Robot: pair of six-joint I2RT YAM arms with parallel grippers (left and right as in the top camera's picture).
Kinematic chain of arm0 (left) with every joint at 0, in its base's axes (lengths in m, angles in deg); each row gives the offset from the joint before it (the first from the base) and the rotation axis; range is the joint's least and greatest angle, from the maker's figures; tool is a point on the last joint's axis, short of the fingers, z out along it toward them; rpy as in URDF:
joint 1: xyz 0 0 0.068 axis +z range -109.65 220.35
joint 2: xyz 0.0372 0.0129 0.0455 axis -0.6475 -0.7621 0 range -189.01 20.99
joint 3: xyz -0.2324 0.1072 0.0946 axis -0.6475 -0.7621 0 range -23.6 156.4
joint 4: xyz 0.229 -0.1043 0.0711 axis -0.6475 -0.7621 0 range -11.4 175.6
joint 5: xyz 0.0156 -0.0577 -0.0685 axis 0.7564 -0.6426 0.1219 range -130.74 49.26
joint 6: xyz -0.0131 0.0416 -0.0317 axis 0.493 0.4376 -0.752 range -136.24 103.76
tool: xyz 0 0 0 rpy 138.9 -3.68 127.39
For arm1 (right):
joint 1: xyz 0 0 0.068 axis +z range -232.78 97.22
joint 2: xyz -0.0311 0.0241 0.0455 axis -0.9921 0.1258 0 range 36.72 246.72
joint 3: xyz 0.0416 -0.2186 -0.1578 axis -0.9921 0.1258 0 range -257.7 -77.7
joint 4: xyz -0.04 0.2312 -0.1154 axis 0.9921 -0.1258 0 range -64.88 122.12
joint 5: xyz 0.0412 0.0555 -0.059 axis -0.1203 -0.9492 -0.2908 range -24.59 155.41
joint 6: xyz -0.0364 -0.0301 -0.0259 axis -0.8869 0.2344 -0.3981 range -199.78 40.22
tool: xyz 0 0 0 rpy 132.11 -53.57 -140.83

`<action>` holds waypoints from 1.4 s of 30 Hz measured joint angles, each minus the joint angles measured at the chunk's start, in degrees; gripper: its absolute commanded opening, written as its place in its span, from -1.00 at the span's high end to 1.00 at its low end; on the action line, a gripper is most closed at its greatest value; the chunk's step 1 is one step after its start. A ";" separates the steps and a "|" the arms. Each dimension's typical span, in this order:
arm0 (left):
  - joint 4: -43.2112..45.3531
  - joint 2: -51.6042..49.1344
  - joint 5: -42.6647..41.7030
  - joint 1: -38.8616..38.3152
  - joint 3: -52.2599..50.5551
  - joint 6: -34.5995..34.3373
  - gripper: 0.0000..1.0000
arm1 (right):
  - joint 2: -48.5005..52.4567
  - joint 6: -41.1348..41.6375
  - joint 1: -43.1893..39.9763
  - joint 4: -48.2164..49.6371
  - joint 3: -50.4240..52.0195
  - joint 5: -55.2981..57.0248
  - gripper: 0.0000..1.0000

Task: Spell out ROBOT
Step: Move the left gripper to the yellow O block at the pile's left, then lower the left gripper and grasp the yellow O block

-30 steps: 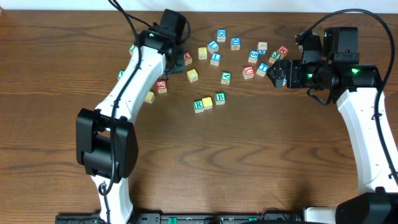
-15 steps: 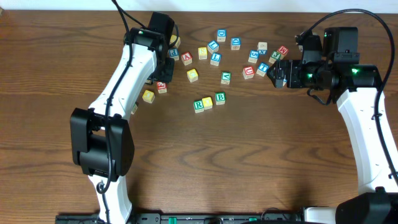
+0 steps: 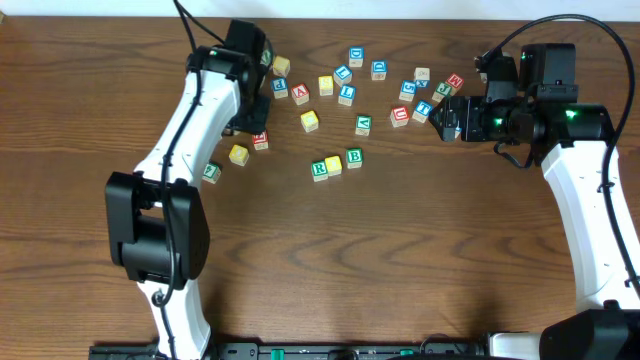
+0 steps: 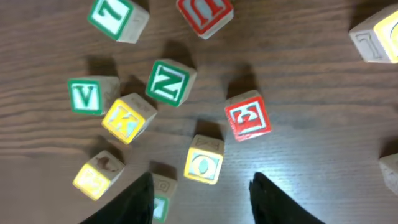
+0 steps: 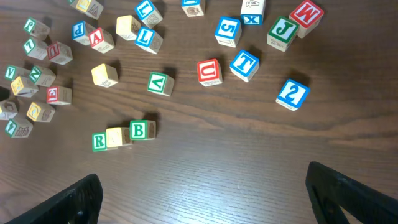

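A dark, wood-grained counter (image 3: 400,250) fills the overhead view, with a pale strip along its far edge and a black rail at the near edge where both arm bases sit. Lettered cubes are scattered across the far half; the near half carries only the arms. Near the middle the green-framed R cube (image 3: 319,169) and a yellow-faced cube (image 3: 334,165) touch, with the green-framed B cube (image 3: 354,157) a small gap away, in a short, slightly slanted row. The blue-framed T cube (image 5: 244,64) lies well apart from that row, just beside a red U cube (image 5: 209,71) and near a blue 2 cube (image 5: 291,93). The yellow O cube (image 4: 204,160) sits on the counter in the left cluster, near a red-framed cube (image 4: 247,118), a green N cube (image 4: 168,82) and a yellow K cube (image 4: 126,119). The left arm (image 3: 190,130) stretches from its base towards the far left. The left gripper (image 4: 202,186) hangs above that cluster with its jaws spread and nothing between them, and in the wrist view the O cube appears just beyond the gap. The right arm (image 3: 580,200) rises along the right side and bends inward. The right gripper (image 5: 202,177) points at the scatter near the T cube, its fingers parted wide at the frame's corners and holding nothing.
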 measured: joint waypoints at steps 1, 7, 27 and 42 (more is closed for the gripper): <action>0.48 0.00 -0.68 0.39 -0.50 0.66 -0.02 | 0.00 0.02 0.00 0.00 0.00 0.00 -0.99; 2.69 -0.04 -5.16 1.70 -3.26 5.01 -0.05 | 0.00 0.02 0.00 -0.02 0.00 0.00 -0.98; 2.84 -1.55 -6.51 4.55 -6.58 9.46 -0.14 | 0.00 0.02 0.00 0.00 0.00 0.00 -0.99; 4.46 -3.45 -6.69 4.50 -9.88 9.46 -0.13 | 0.00 0.02 0.00 0.00 0.00 0.00 -0.98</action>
